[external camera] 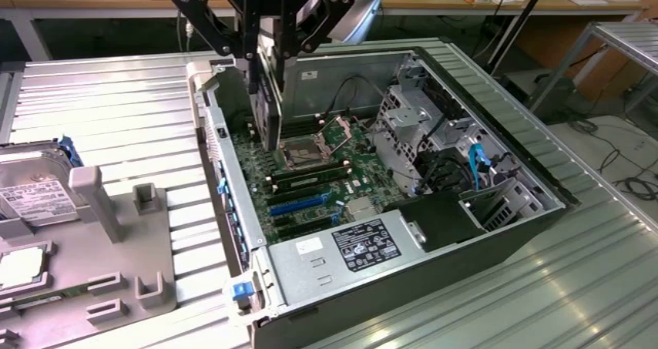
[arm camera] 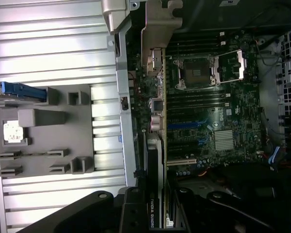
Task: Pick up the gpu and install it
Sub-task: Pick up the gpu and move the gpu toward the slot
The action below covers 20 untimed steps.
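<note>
My gripper [external camera: 267, 55] pinches the gpu [external camera: 270, 106] by its upper edge, fingers clamped on both faces. The card hangs upright, edge-down, at 11 o'clock above the open case [external camera: 494, 110], over the motherboard [external camera: 308, 176]. Its lower edge is well above the motherboard, touching nothing. The hard drive [external camera: 36, 191] is at 9 o'clock, well apart.

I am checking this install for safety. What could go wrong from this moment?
The gpu, gripped upright by the gripper, hangs close to the case wall; it might catch the rim. Its lower edge is well above the CPU socket and a memory stick; a misaligned descent could strike them.
</note>
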Tool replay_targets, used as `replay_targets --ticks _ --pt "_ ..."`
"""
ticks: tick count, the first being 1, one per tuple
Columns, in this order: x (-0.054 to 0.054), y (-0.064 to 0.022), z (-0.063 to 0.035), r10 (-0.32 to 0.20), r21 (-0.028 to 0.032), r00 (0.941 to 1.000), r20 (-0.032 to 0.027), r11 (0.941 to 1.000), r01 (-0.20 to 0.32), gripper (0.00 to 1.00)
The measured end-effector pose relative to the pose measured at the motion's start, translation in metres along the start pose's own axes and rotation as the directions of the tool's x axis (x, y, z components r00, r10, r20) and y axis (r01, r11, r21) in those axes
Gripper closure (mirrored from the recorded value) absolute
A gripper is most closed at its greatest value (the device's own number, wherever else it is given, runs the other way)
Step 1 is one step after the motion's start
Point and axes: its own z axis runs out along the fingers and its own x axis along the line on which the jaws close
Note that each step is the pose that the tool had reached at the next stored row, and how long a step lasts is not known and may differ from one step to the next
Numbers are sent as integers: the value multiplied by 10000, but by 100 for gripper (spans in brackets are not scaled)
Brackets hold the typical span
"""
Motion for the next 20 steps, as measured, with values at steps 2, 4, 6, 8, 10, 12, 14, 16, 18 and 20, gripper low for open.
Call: replay_targets --ticks 2,4,6,8,10,12,14,16,18,20 --pt "-18 2 1 0 0 10000 0 10000 0 73" --pt "-45 4 1 0 0 10000 0 10000 0 73" --pt "-83 7 3 0 -1 10000 0 10000 0 73" --pt "-133 11 4 1 -1 10000 1 10000 -1 73" --pt "-172 14 5 1 0 10000 0 10000 -1 73" --pt "-205 17 6 0 0 10000 0 10000 0 73" --pt "-230 19 7 0 0 10000 0 10000 0 73" --pt "-243 20 7 1 0 10000 1 10000 -1 73" --pt "-246 20 7 0 0 10000 0 10000 0 73" --pt "-274 23 7 0 1 10000 0 10000 0 73"
